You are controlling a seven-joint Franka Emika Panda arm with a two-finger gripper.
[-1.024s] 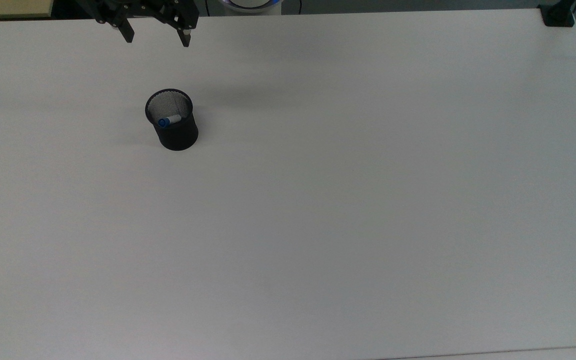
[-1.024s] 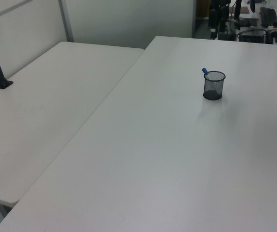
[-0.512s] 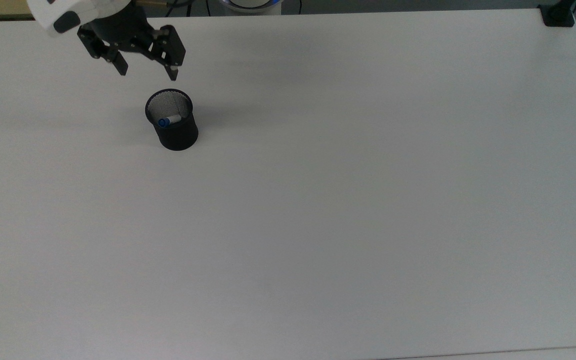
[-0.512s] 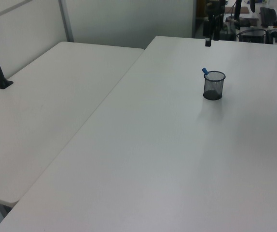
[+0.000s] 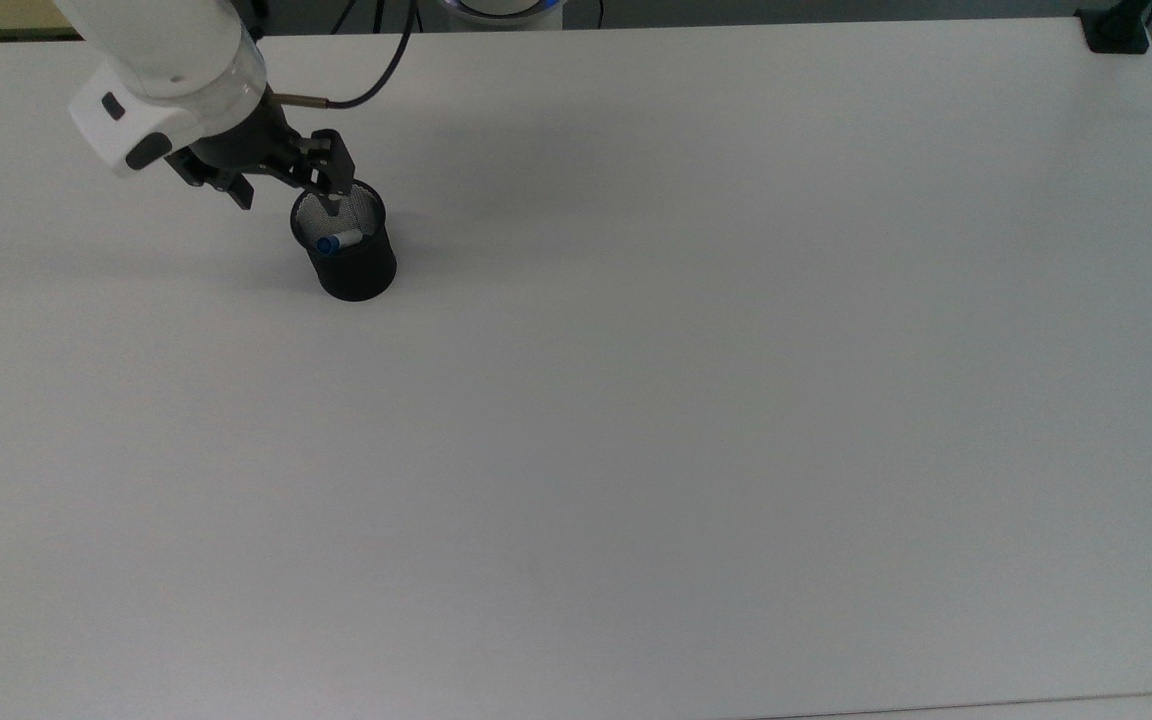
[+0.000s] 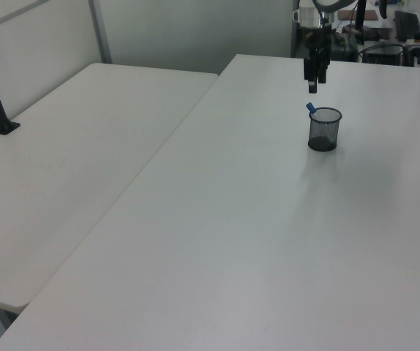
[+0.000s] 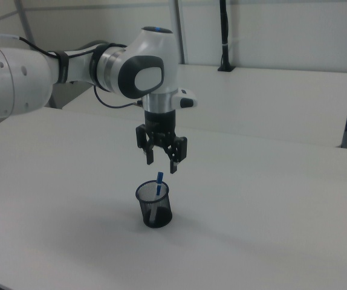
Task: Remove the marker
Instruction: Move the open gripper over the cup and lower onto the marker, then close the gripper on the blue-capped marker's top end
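1 arm is at work, and the step in hand looks like the approach. The gripper (image 7: 161, 162) hangs just above the black mesh pen cup (image 7: 154, 205) with its 2 fingers apart and nothing between them. In the top view the gripper (image 5: 286, 200) sits at the cup's upper-left rim.

The cup (image 5: 344, 241) stands upright on the white table (image 5: 696, 400) and holds 1 thing: the marker (image 7: 158, 187). The marker leans inside the cup, its blue cap poking above the rim, its white barrel showing through the mesh. In the left view the cap (image 6: 310, 107) juts out at the cup's left edge.

Next, I judge, the fingers must centre on the cap, descend to straddle it, close, then lift straight up so the light cup (image 6: 324, 129) does not tip.
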